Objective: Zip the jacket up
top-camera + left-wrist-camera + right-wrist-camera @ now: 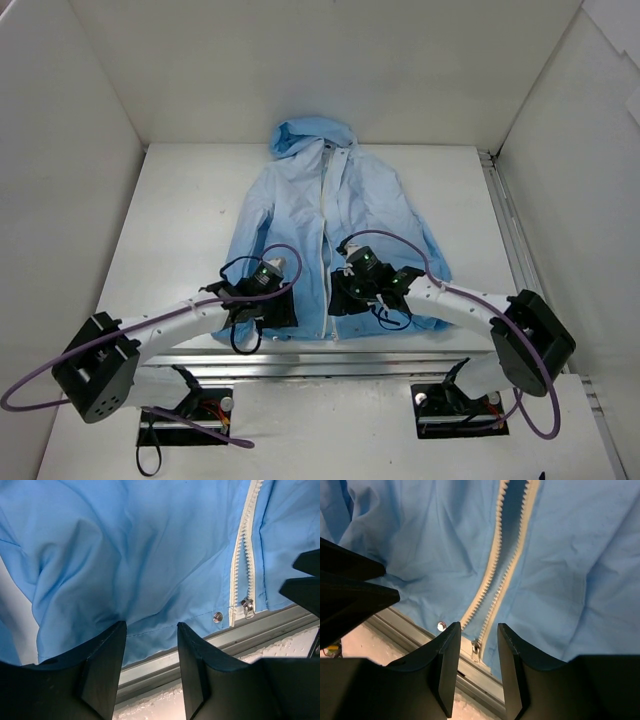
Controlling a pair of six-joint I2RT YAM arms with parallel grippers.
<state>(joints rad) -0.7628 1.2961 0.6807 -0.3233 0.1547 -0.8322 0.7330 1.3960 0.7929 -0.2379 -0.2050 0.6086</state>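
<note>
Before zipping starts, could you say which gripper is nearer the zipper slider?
Right. The right gripper is lined up on the zipper slider; the left gripper is off to one side, over the jacket.

The light-blue hooded jacket point(365, 200) lies flat, front up, its white zipper point(245, 545) open, slider point(247, 607) at the hem
</note>
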